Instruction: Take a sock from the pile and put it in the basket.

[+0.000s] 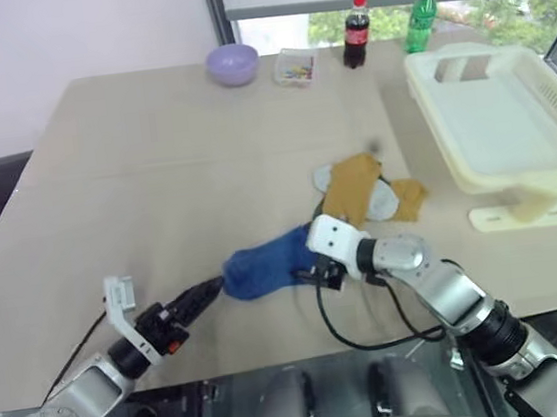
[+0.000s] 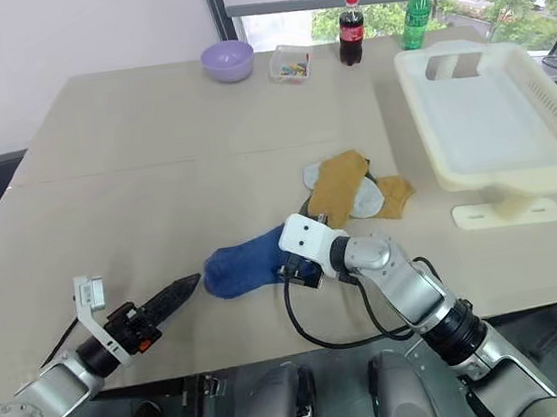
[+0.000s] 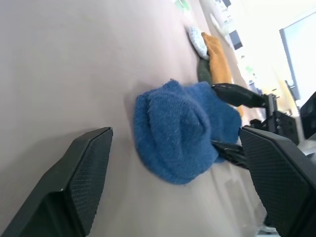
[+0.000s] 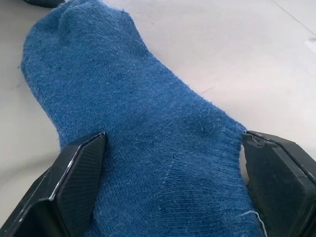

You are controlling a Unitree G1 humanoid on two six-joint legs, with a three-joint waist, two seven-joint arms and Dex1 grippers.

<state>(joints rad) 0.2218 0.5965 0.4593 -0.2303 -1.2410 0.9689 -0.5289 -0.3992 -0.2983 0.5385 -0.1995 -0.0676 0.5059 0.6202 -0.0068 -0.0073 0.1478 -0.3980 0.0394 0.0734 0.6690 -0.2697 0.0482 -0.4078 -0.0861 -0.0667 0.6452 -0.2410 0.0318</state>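
Observation:
The blue sock (image 1: pixel 263 265) lies flat on the table, apart from the pile (image 1: pixel 368 194) of mustard-yellow and light grey socks behind it. My right gripper (image 4: pixel 173 144) is open, with one finger on each side of the sock's near-pile end (image 4: pixel 148 123). My left gripper (image 3: pixel 175 137) is open too, and its fingers (image 1: pixel 200 295) point at the sock's other, rounded end from just short of it. The cream-white basket (image 1: pixel 527 178) stands at the right of the table with nothing in it.
Along the table's far edge are a lilac bowl (image 1: pixel 233 64), a small clear box (image 1: pixel 295 68), a cola bottle (image 1: pixel 356 31) and a green bottle (image 1: pixel 420 17). The basket rests on a cream stand (image 1: pixel 521 214). The table's front edge runs just below both arms.

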